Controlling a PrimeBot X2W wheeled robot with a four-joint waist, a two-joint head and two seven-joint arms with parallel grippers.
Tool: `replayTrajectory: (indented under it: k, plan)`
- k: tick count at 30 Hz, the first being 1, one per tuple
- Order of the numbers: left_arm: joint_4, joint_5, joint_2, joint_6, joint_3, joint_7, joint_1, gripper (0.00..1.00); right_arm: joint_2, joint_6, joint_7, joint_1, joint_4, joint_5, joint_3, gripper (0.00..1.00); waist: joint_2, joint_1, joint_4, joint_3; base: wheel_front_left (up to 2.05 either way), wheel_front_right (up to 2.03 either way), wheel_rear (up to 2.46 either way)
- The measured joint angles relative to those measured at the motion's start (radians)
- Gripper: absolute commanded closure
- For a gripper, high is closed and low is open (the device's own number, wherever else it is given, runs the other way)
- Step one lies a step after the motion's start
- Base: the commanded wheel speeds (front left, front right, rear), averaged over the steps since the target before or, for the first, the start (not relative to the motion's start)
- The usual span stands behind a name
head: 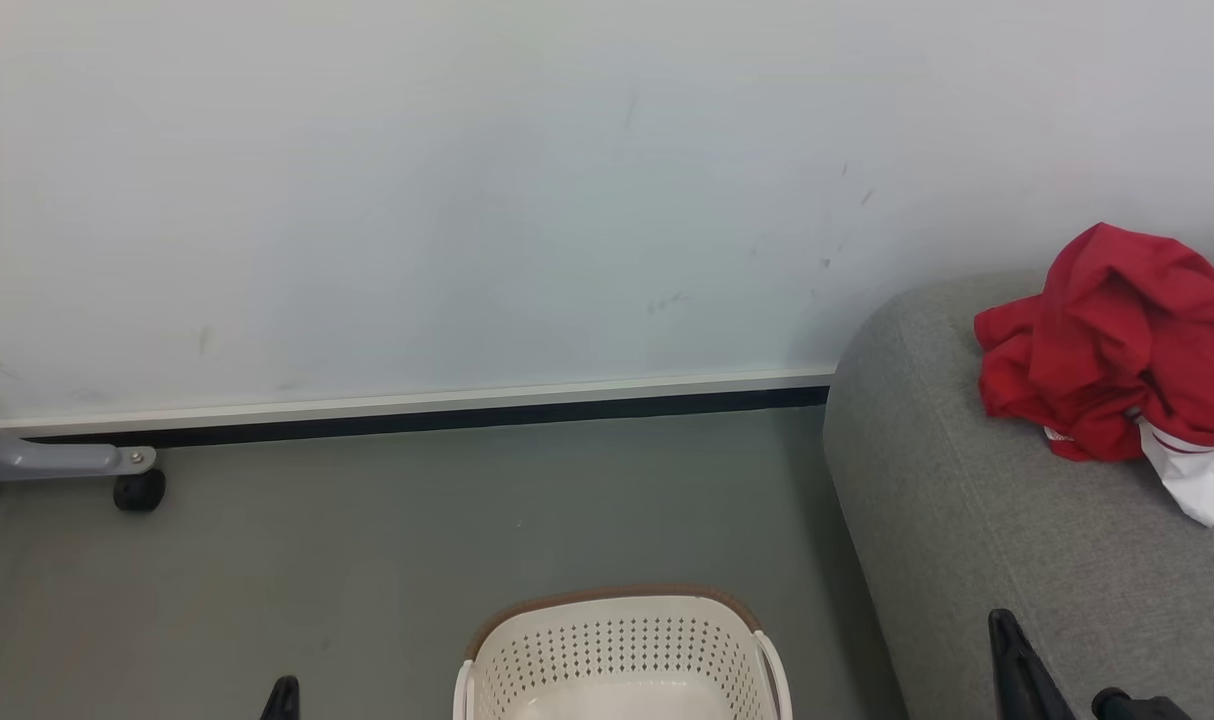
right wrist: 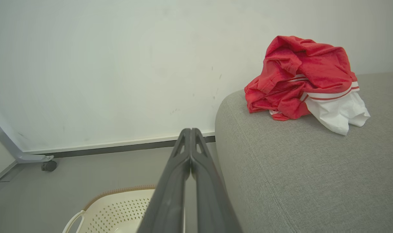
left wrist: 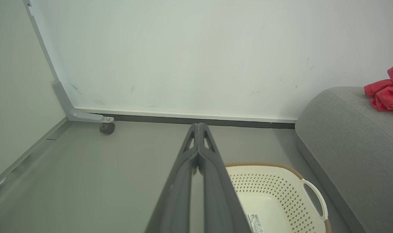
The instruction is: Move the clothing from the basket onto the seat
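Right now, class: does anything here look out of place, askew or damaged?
Nothing serious. The clothing lies in a crumpled heap near the rounded end of the seat, and the wall bears faint dark scuffs. The basket stands upright on the floor.

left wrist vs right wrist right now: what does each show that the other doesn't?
Left wrist, not right wrist: the left gripper, fingers shut together, and the barcode sticker on the basket.
Right wrist, not left wrist: the right gripper, also shut, and the whole pile of clothing, white part included, lying on the sofa.
Both: basket, sofa, some red clothing, the wheeled frame, wall, floor.
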Motion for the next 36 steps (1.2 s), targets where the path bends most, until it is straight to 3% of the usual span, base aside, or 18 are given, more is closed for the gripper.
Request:
replayTrajectory:
  k: [36]
  plan:
    - [0.039, -0.384, -0.055, -0.079, 0.100, 0.122, -0.068, 1.00, 0.044, 0.077, 0.116, -0.057, 0.059, 0.419, -0.123, 1.00, 0.0001, 0.0001, 0.000, 0.029, 0.00, 0.00, 0.00]
